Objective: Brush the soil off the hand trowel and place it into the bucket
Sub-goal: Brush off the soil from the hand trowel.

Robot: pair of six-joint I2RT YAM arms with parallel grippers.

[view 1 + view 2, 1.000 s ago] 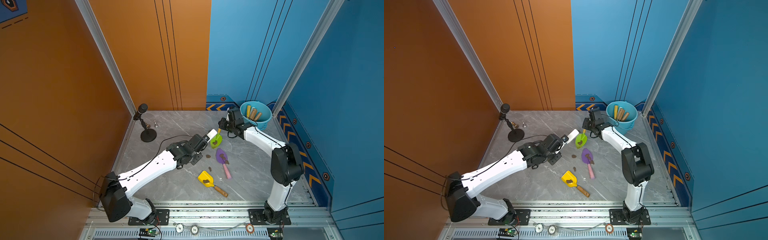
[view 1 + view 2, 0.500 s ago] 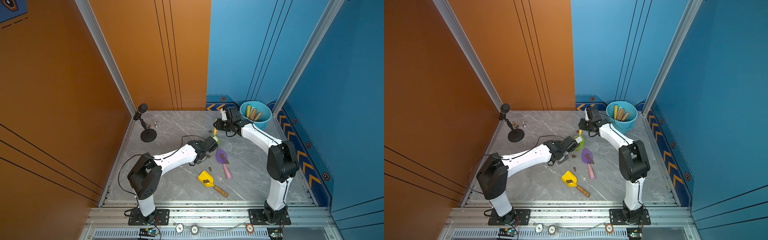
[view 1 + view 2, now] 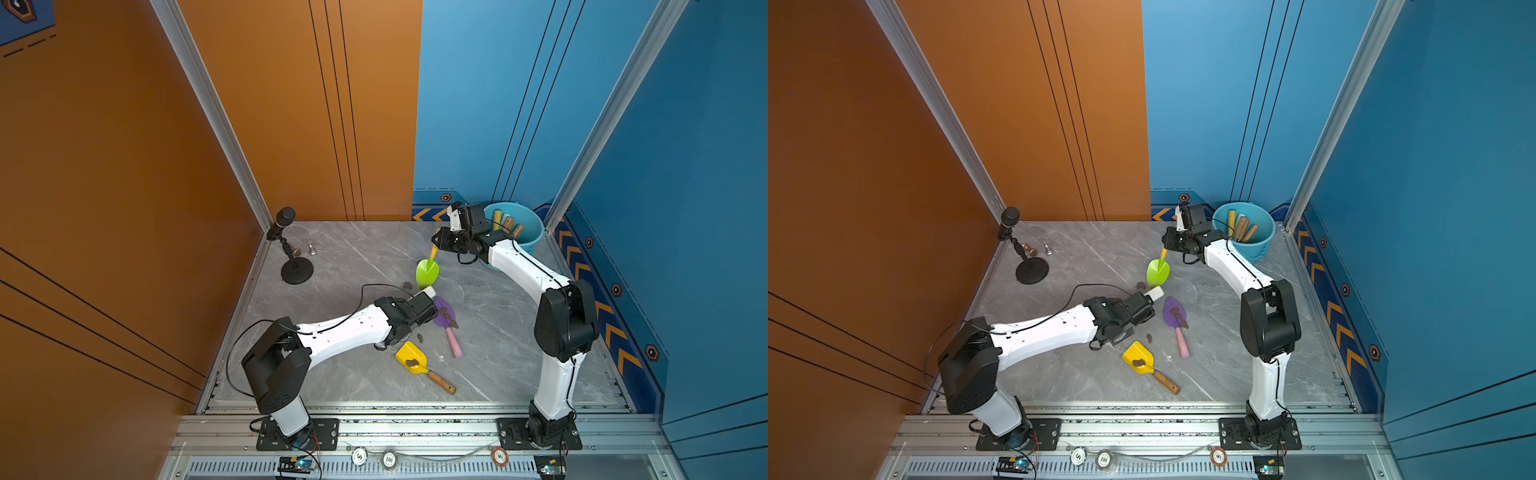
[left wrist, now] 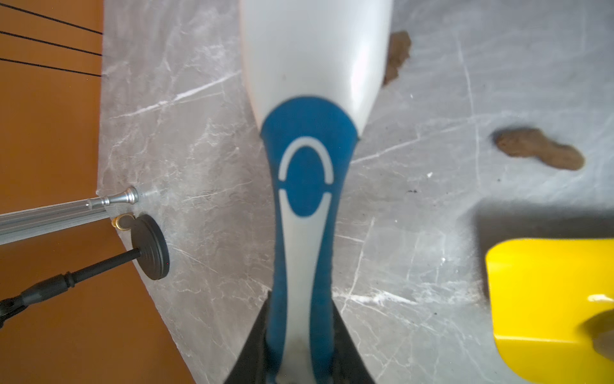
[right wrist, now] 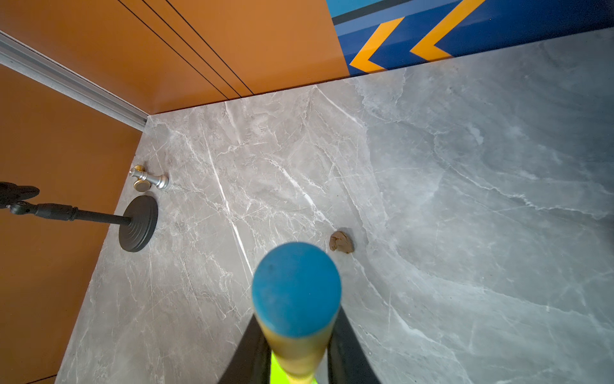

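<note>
- My right claw (image 3: 437, 244) is pressed tight on the yellow handle of the green trowel (image 3: 427, 272); the blade hangs below the claw, tilted, its tip pointing toward my left claw; in the right wrist view the handle's blue end cap juts out past the claw (image 5: 297, 355).
- My left claw (image 3: 417, 306) pinches the brush (image 4: 305, 166) by its blue-and-white handle; the white end reaches out ahead of the claw, just beside the green blade's tip; I cannot tell whether they touch.
- The bucket (image 3: 536, 232) stands to the right of my right claw; wooden handles (image 3: 505, 222) lean inside it.
- One lump of soil (image 3: 407, 285) lies on the table between my two claws, just beside the green blade.
- A purple trowel (image 3: 438, 321) lies just beside my left claw, lumps on its blade; a yellow trowel (image 3: 405, 353) lies near that claw, a lump in its scoop.
</note>
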